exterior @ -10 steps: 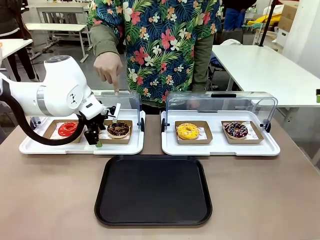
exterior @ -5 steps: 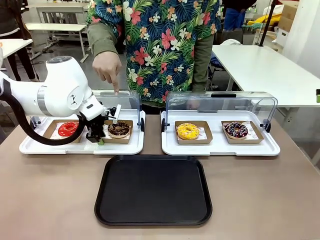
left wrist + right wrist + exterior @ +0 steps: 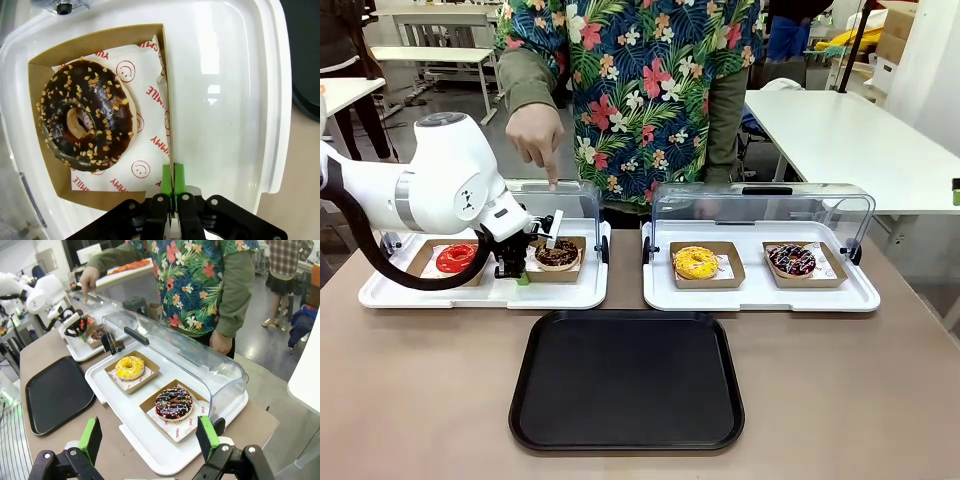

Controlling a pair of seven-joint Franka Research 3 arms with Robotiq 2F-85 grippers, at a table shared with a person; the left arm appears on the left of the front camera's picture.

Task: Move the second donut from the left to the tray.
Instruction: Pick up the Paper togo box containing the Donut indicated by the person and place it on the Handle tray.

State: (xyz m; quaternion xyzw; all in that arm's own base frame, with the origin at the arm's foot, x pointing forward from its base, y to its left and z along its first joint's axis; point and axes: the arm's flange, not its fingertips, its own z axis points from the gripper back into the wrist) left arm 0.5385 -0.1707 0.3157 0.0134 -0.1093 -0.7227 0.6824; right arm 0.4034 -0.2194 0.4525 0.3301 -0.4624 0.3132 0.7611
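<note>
The chocolate donut [image 3: 85,117] sits in its brown cardboard holder [image 3: 165,75] on the left white display tray [image 3: 560,296], so the move to the black tray [image 3: 627,380] has not begun and lifting, carrying and setting down are all left. The left hand [image 3: 171,181] reaches down from the robot's left side, its green pads [image 3: 166,176] pinched together on the holder's thin side wall. The right hand [image 3: 150,442] is up high with its fingers wide apart, holding nothing.

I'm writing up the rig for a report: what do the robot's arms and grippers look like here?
The left arm is glossy white with rounded joints and a black cable looping beneath. Left gripper and right gripper are black, each with two fingers carrying bright green pads.
</note>
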